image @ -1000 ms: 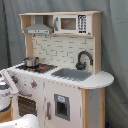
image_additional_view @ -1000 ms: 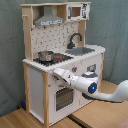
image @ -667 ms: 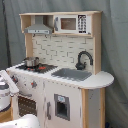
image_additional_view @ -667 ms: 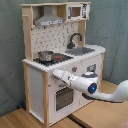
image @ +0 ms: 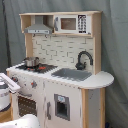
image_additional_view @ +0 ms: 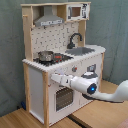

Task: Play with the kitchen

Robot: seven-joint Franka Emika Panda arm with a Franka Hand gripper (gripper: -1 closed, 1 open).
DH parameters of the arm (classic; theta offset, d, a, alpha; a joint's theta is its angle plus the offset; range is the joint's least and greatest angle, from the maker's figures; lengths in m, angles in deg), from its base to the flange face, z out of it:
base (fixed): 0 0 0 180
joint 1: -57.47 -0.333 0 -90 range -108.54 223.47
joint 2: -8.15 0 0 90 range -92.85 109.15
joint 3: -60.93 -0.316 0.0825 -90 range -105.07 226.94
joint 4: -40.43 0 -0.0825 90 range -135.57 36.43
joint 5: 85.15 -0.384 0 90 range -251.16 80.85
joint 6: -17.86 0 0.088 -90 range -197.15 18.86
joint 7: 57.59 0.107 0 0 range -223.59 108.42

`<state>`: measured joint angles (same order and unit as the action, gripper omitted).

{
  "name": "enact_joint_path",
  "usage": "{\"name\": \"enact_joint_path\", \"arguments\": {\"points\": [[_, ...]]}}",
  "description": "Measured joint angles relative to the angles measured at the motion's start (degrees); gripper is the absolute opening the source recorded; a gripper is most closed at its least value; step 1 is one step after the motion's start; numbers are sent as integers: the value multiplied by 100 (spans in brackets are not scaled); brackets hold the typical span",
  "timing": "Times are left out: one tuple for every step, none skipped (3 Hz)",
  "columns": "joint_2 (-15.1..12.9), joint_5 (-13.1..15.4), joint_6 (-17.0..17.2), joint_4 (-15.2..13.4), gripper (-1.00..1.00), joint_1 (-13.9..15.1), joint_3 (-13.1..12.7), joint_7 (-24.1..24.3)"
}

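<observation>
Tool contact is the thing to watch here: the white arm is reaching in from the second exterior view's right, and its tip is sitting against the kitchen front, just above the oven door and at the left knob. I cannot tell whether the tool is apart, together or clamped on anything; the tip is merging with the white panel behind it. In the first exterior view only a piece of the arm is showing at the left edge, near the oven side.

Judging from this, the likely trouble is pushing. The kitchen is tall and light, standing free on the wooden floor, so a hard press on the front could be rocking or sliding it backward. The small pot resting on the hob could be shaken off. A pull at an angle on the oven door could be straining its hinge.

The kitchen is standing upright, its long axis vertical, range hood and toy microwave on top. Its front is facing the arm, toward the second exterior view's lower right, with the grey sink and black faucet to the right of the hob.
</observation>
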<state>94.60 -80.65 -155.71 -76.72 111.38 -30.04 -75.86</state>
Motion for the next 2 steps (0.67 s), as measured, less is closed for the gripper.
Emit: {"name": "enact_joint_path", "arguments": {"points": [[3,141,33,1,-100,-6,12,-694],[5,322,60,1,-100,-12,27,-1304]]}}
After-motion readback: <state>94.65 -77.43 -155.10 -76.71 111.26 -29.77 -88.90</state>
